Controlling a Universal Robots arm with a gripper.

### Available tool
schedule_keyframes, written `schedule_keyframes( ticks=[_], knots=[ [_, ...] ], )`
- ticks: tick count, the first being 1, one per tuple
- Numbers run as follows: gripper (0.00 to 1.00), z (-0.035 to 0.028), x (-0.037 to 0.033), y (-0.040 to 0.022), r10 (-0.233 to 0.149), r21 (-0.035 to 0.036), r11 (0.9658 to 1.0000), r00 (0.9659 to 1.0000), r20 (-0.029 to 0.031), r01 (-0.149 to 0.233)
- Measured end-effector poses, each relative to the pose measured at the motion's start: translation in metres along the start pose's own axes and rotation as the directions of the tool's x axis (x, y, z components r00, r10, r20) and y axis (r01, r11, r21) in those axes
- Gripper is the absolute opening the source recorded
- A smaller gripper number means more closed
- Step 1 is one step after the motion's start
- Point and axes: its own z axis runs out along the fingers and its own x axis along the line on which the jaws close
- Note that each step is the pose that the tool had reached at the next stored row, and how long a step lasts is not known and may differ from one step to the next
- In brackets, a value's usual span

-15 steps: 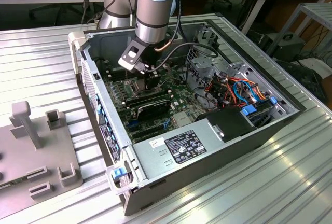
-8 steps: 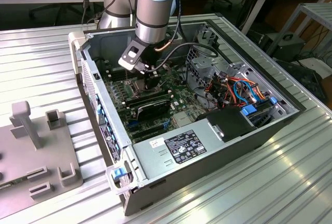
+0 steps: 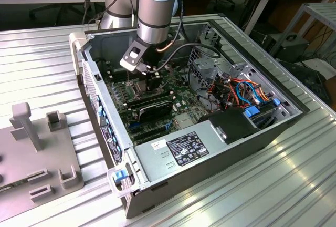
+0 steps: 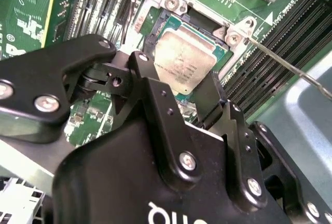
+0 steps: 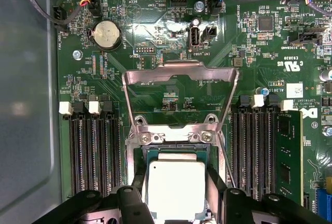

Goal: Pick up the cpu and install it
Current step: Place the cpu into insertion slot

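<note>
The cpu [image 5: 176, 187] is pinched by the claw [image 4: 180, 81], whose two black fingers [image 4: 155, 105] are pressed against its opposite edges in both wrist views. Its silvery top is turned up and it is held squarely over the open socket [image 5: 176, 150], though whether it is seated there cannot be told. The hinged metal frame [image 5: 179, 76] is seen raised just beyond the socket, and a thin lever [image 4: 282, 63] is seen beside it. Black memory slots [image 5: 93, 146] are ranged on both sides of the socket, one filled by a green module [image 5: 288, 154], and a round coin cell [image 5: 107, 32] is set on the green motherboard [image 5: 249, 53] beyond the frame. In the exterior view the arm [image 3: 157, 6] is seen angled down into the open computer case [image 3: 100, 106], which is laid on its side on the ribbed metal desk [image 3: 273, 195]; a grey fixture [image 3: 37, 148] is placed on the desk at the exterior view's left, apart from the case
</note>
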Motion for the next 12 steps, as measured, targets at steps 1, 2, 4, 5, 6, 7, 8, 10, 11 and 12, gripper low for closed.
schedule_keyframes(
  ticks=[1,2,4,5,6,7,8,10,11,12],
  knots=[
    [0.55,-0.0017,-0.0001,0.0000,0.000,0.0003,1.0000,1.0000,0.0004,0.000],
    [0.55,-0.0028,-0.0001,0.0000,0.000,0.0003,1.0000,1.0000,0.0003,0.000],
    [0.55,-0.0033,-0.0001,0.0000,0.000,0.0003,1.0000,1.0000,0.0001,0.000],
    [0.55,-0.0033,-0.0001,0.0000,0.000,0.0003,1.0000,1.0000,0.0000,0.000],
    [0.55,-0.0033,-0.0001,0.0000,-0.003,0.0003,1.0000,1.0000,0.0000,0.003],
    [0.55,-0.0033,-0.0001,0.0000,-0.011,0.0003,0.9999,0.9999,-0.0001,0.011],
    [0.55,-0.0032,-0.0002,0.0000,-0.019,0.0002,0.9998,0.9998,-0.0002,0.019],
    [0.55,-0.0026,-0.0002,0.0000,-0.060,-0.0005,0.9982,0.9982,-0.0014,0.060],
    [0.55,-0.0026,-0.0001,0.0000,-0.065,-0.0005,0.9979,0.9979,-0.0014,0.065],
    [0.55,-0.0025,-0.0001,0.0000,-0.066,-0.0006,0.9978,0.9978,-0.0015,0.066]
  ],
)
